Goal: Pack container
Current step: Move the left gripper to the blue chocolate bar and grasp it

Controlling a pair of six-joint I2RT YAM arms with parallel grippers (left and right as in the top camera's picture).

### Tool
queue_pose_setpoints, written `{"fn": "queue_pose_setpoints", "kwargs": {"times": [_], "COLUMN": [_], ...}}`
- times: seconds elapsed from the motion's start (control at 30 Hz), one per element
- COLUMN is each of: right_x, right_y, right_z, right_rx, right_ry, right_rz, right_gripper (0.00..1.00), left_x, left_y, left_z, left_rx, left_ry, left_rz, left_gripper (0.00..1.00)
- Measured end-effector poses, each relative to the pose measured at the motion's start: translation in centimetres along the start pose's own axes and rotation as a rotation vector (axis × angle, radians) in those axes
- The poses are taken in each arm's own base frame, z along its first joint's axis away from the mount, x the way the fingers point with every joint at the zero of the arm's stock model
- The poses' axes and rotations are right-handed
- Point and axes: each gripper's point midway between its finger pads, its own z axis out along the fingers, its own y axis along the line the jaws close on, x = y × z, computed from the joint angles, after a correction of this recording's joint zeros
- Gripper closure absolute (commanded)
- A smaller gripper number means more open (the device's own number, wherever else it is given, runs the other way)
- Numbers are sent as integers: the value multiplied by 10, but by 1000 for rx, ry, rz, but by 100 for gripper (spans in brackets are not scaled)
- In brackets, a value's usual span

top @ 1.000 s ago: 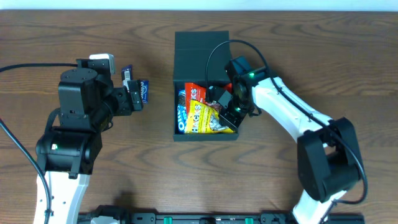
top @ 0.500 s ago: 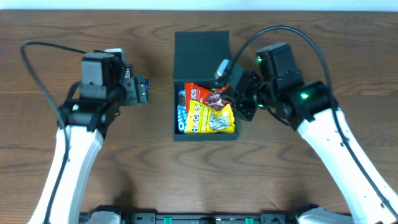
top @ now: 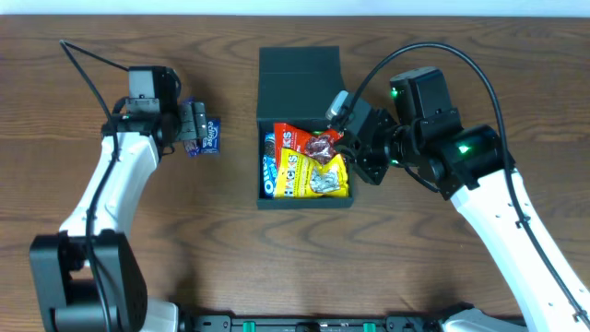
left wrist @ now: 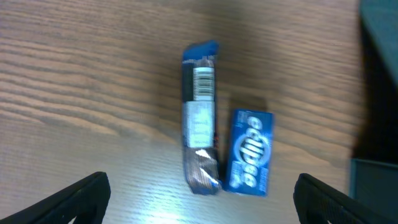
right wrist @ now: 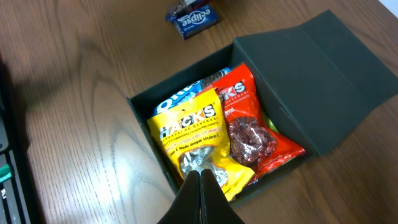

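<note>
Wooden table point(top: 461, 55) carries the open container point(top: 300, 65), centre frame. Left gripper point(left wrist: 200, 190), jaws spread, hovers over the wrapped bar point(left wrist: 250, 152), likely for pickup; right gripper point(right wrist: 199, 180) pinched closed, empty.

- Table point(top: 184, 240): brown wood-grain top with the grain running left to right. It carries 3 things in all.
- Container point(top: 300, 66): dark teal-green square box standing on the table near the middle. Its flap lid is open and folded back toward the far edge.
- Gum pack point(left wrist: 250, 152): small blue rectangular pack with white "eclipse" lettering. It lies flat on the table, well to the left of the container.
- Bar point(left wrist: 199, 140): long narrow wrapped item with 1 blue end, a barcode label and a brownish end. It lies flat on the table just beside the gum pack, on the side away from the container. Whether the 2 touch cannot be told.
</note>
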Motion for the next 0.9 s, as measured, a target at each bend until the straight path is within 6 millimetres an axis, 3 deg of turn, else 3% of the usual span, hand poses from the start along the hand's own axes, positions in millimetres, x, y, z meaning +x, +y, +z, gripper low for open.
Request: {"fn": "queue_pose_setpoints", "kwargs": {"times": [0.37, 0.43, 0.77, 0.9], "right_x": [2, 2, 2, 2], "right_y": [1, 1, 1, 1], "right_z": [0, 0, 0, 0], "right_rx": [-3, -3, -3, -3], "right_ry": [7, 7, 7, 7], "right_rz": [4, 4, 13, 16], "right_gripper": [96, 95, 94, 94], "left_x": [14, 15, 2, 8], "left_y": [8, 10, 9, 7], "left_z": [61, 70, 81, 88], "left_rx": [-19, -21, -16, -2], "left_ry": [56, 58, -2, 20], "left_rz": [47, 36, -49, -56], "left_gripper": [0, 10, 18, 21]}}
